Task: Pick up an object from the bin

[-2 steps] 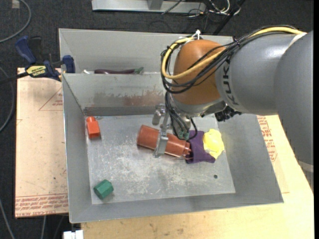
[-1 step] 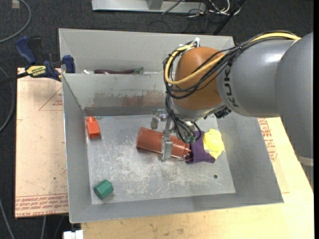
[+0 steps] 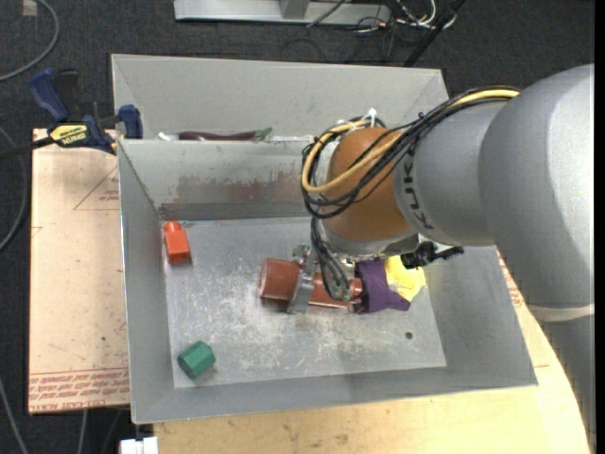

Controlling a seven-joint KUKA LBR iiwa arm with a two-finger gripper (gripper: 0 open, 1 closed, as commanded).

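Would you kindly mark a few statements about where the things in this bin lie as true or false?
1. A green block lies near the lower-left corner of the bin. True.
2. The orange block touches the green block. False: they lie well apart, the orange one further up by the left wall.
3. The gripper is down in the bin, right beside the brown block near the middle. True.
4. The purple thing lies alone against the left wall. False: it lies to the right of the gripper, next to a yellow thing.
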